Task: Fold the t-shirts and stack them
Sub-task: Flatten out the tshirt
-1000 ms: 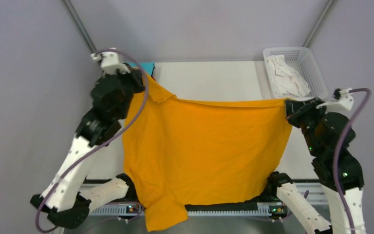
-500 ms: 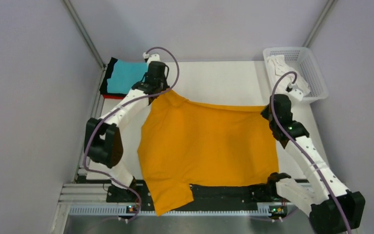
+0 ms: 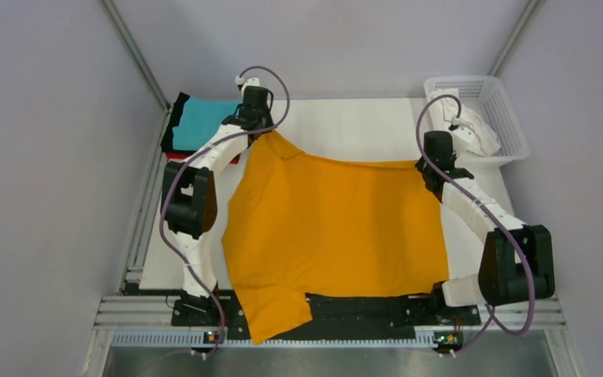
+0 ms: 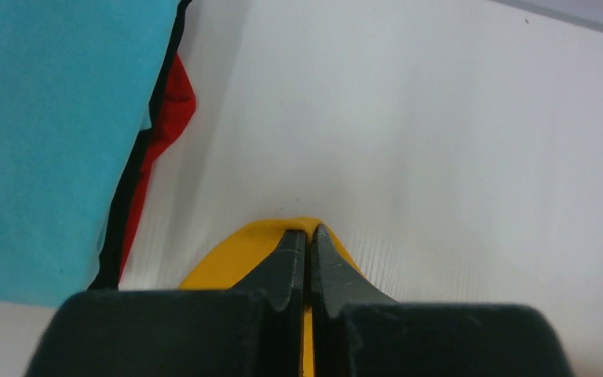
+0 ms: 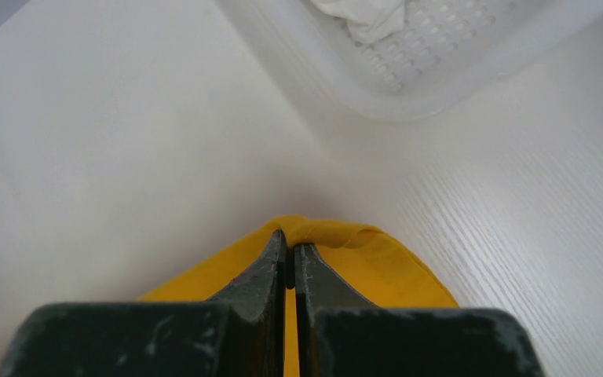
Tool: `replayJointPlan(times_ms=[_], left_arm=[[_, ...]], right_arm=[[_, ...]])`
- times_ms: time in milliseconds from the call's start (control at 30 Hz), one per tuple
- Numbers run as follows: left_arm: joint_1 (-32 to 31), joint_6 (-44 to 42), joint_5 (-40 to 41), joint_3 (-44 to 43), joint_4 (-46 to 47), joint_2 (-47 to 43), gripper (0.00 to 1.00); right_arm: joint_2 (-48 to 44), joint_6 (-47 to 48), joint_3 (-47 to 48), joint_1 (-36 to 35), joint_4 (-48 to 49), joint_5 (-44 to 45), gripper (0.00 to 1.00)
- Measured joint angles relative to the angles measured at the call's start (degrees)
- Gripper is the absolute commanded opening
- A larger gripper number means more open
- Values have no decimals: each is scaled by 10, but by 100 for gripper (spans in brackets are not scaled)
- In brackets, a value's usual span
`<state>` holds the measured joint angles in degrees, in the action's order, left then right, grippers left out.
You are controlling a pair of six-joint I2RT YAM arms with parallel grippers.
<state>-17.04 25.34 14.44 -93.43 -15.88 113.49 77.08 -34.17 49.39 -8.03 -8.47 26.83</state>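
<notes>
Two tools pinch one orange shirt [image 3: 338, 228], jaws shut tight: left tool [image 4: 308, 238] on its far-left corner beside the cyan-topped stack [image 3: 204, 123], right tool [image 5: 290, 243] on its far-right corner. The shirt lies spread on the bench [image 3: 345, 126], its near edge perhaps overhanging. Laying-out looks done; next comes letting go, then folding.

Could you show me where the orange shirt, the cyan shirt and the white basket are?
orange shirt [image 3: 338, 228]: overhead view, middle of its spread-out body.
cyan shirt [image 3: 204, 123]: overhead view, its folded top face.
white basket [image 3: 509, 114]: overhead view, its right mesh wall.
</notes>
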Motion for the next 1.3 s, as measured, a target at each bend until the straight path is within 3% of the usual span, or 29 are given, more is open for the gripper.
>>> replayJointPlan(times_ms=[133, 200, 333, 433, 500, 600, 667, 800, 933, 1167, 1300], left_arm=[[12, -14, -31, -45, 13, 51, 17], [21, -20, -50, -86, 12, 93, 34], [33, -35, -66, -191, -5, 189, 76], [39, -43, -73, -266, -34, 245, 88], [41, -42, -76, -274, -54, 248, 95], [42, -32, -91, -247, -45, 223, 97], [43, -17, -113, -181, -33, 179, 99], [42, 34, -186, -20, 21, 78, 99], [37, 83, -243, 72, 72, 32, 99], [23, 138, -283, 118, 118, 38, 99], [17, 159, -284, 117, 153, 52, 99]], right_arm=[[59, 8, 38, 4, 20, -1, 2], [94, 10, 63, 8, 28, -1, 8], [183, 17, 134, 24, 21, -6, 49], [251, 29, 217, 34, -9, -10, 83], [282, 41, 272, 37, -37, -19, 93], [274, 53, 286, 31, -56, -29, 95], [253, 56, 269, 25, -61, -35, 98], [162, 55, 156, 3, -45, -72, 99], [86, 56, 42, -46, -8, -141, 99], [58, 55, -109, -75, 72, -248, 99], [64, 57, -123, -75, 98, -268, 99]])
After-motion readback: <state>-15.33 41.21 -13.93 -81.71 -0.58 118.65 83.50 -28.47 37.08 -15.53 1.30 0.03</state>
